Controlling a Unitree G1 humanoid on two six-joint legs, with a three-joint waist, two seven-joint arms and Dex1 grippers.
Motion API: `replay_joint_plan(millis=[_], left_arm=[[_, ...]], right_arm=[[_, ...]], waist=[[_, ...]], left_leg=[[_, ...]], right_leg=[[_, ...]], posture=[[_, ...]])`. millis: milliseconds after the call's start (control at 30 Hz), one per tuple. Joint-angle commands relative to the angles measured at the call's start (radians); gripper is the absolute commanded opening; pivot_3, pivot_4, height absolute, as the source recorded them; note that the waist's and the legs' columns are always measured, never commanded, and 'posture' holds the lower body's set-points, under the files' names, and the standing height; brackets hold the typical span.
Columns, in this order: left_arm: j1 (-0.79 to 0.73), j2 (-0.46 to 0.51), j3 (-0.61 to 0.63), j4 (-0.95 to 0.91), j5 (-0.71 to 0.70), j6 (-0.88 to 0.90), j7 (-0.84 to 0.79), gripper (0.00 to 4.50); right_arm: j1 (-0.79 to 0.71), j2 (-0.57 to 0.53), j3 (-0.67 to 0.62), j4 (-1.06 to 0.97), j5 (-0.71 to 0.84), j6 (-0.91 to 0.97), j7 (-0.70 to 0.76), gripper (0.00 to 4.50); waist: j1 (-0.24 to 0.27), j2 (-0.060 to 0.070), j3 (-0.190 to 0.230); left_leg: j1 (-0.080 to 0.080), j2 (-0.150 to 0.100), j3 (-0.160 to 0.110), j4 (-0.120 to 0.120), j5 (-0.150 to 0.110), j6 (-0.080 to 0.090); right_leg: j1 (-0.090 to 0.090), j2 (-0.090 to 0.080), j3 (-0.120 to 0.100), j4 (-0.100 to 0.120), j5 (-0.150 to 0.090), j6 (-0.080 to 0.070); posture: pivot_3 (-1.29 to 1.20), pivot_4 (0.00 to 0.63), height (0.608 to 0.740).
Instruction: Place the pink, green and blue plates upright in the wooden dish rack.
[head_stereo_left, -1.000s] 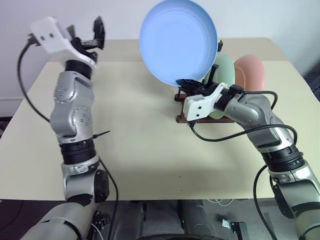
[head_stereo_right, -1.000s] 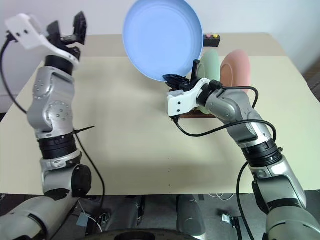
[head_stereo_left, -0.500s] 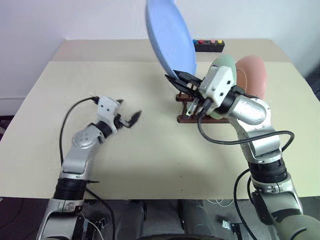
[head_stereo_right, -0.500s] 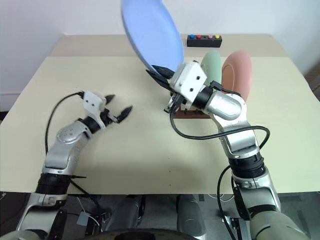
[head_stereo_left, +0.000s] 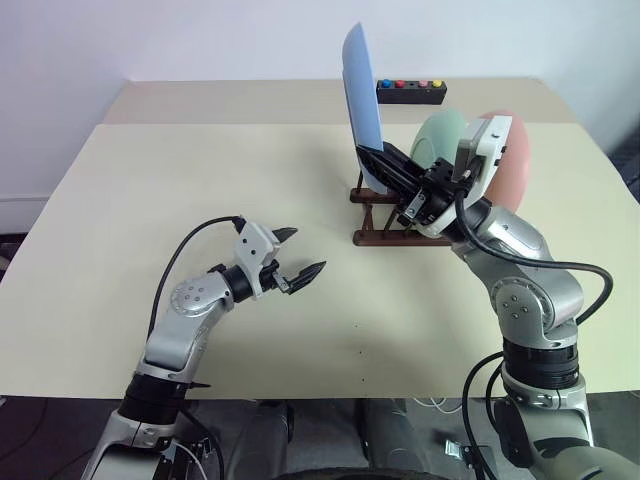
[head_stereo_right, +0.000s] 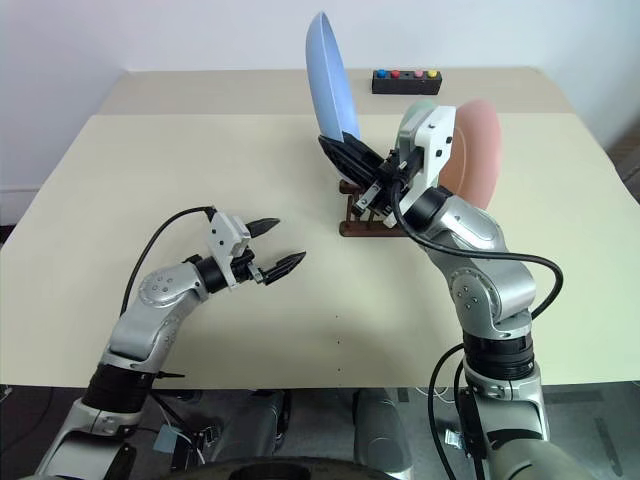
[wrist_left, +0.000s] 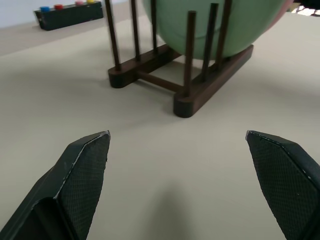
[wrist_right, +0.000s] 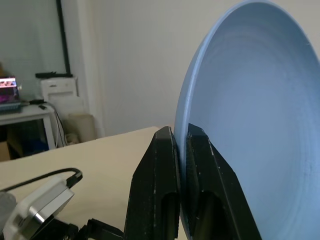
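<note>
My right gripper (head_stereo_left: 386, 166) is shut on the lower rim of the light blue plate (head_stereo_left: 362, 108). It holds the plate upright and edge-on above the near-left end of the wooden dish rack (head_stereo_left: 388, 216). In the right wrist view both fingers (wrist_right: 157, 175) pinch the blue plate (wrist_right: 250, 100) rim. The mint green plate (head_stereo_left: 438, 136) and the pink plate (head_stereo_left: 512, 168) stand upright in the rack to the right of it. My left gripper (head_stereo_left: 304, 251) is open, low over the table, left of the rack. It points at the rack (wrist_left: 192, 87) and the green plate (wrist_left: 225, 25).
A black box with coloured buttons (head_stereo_left: 410, 91) lies at the table's far edge behind the rack. Bare beige tabletop (head_stereo_left: 200, 160) stretches to the left and in front of the rack.
The blue plate has turned from face-on to edge-on and come down closer to the rack. My left arm dropped from high at the left to low over the table, nearer the rack.
</note>
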Motion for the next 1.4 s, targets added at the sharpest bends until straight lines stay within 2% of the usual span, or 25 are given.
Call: replay_joint_plan(millis=[33,900,1000,1233,1400], left_arm=[[0.003,-0.006,-0.006,-0.048,-0.004,0.005,-0.004,4.46],[0.013,-0.021,-0.033,-0.108,-0.014,0.042,-0.022,4.46],[0.012,-0.020,-0.032,-0.107,-0.012,0.039,-0.023,4.50],[0.007,-0.020,-0.032,-0.102,-0.010,0.034,-0.024,4.50],[0.004,-0.022,-0.032,-0.099,-0.010,0.034,-0.025,4.50]], right_arm=[[-0.002,0.015,-0.018,-0.029,0.017,-0.007,-0.019,0.00],[0.003,0.036,-0.062,0.068,0.082,0.072,-0.068,0.00],[0.004,0.038,-0.063,0.069,0.088,0.073,-0.072,1.06],[0.001,0.035,-0.064,0.064,0.083,0.070,-0.076,4.46],[-0.001,0.022,-0.062,0.056,0.060,0.061,-0.081,4.46]], waist=[[-0.001,0.000,0.000],[-0.001,0.000,0.000],[-0.001,0.000,0.000],[-0.001,0.000,0.000],[-0.002,0.000,0.000]], left_leg=[[0.000,0.000,0.000,0.000,0.000,0.000],[0.000,0.000,0.000,0.000,0.000,0.000],[0.000,0.000,0.000,0.000,0.000,0.000],[0.000,0.000,0.000,0.000,0.000,0.000],[0.000,0.000,0.000,0.000,0.000,0.000]], right_leg=[[0.000,0.000,0.000,0.000,0.000,0.000],[0.000,0.000,0.000,0.000,0.000,0.000],[0.000,0.000,0.000,0.000,0.000,0.000],[0.000,0.000,0.000,0.000,0.000,0.000],[0.000,0.000,0.000,0.000,0.000,0.000]], posture=[[0.00,0.150,0.740],[0.00,0.150,0.740],[0.00,0.150,0.740],[0.00,0.150,0.740],[0.00,0.150,0.740]])
